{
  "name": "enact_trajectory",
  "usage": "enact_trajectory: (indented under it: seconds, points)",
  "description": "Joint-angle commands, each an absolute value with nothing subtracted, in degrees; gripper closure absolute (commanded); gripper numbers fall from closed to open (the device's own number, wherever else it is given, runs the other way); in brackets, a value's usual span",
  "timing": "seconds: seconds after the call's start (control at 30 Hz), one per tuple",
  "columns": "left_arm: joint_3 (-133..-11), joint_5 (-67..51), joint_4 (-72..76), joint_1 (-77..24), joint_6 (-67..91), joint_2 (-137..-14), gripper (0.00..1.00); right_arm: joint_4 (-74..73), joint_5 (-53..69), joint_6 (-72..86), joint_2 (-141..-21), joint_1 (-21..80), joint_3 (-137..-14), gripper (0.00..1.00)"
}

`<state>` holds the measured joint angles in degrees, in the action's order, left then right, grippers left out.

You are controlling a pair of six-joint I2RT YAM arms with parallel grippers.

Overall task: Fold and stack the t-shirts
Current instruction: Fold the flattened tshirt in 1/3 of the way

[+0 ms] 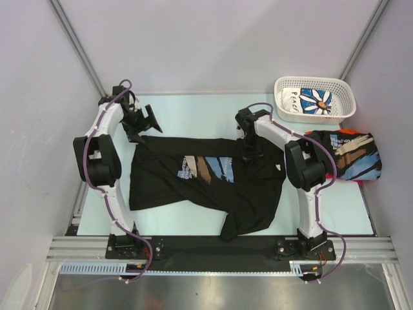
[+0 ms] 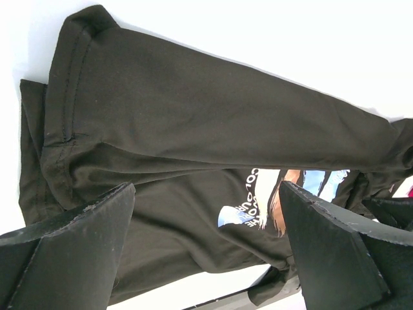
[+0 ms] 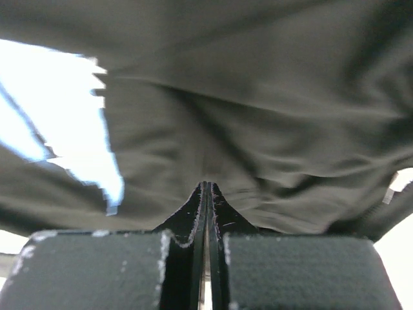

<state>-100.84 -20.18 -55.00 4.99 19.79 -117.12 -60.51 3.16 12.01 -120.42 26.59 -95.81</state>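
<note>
While the right gripper (image 3: 205,186) is clamped together against the black shirt (image 1: 187,190), can't tell if cloth's pinched. Left gripper (image 2: 206,194) gapes wide above its far-left edge. Shirt's spread mid-table (image 1: 193,106); folded shirt (image 1: 352,155) lies right of it, daisy shirt (image 1: 316,100) in the basket (image 1: 284,87).

Four t-shirts are showing: a spread black t-shirt (image 1: 193,181) is lying on the one tabletop (image 1: 193,106), a folded black t-shirt (image 1: 348,152) is lying at the right, a single red t-shirt (image 1: 330,174) is peeking from under it, and one daisy-print t-shirt (image 1: 313,101) is sitting in the only basket (image 1: 345,97). Two arms are working, the left arm (image 1: 103,161) and the right arm (image 1: 306,168).
</note>
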Motion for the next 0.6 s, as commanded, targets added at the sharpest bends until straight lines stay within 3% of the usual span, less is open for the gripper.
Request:
enact_trajectory:
  seconds: [0.0,0.57]
  points:
    - [-100.5,-20.8,-55.5,4.9,18.4,-116.6,0.0,-61.0,-2.6,12.4,-118.6,25.0,-93.4,1.0]
    - [-99.5,-20.4,-55.6,4.7,18.1,-116.5,0.0,-60.0,-6.6,13.8,-118.3,23.9,-93.1,1.0]
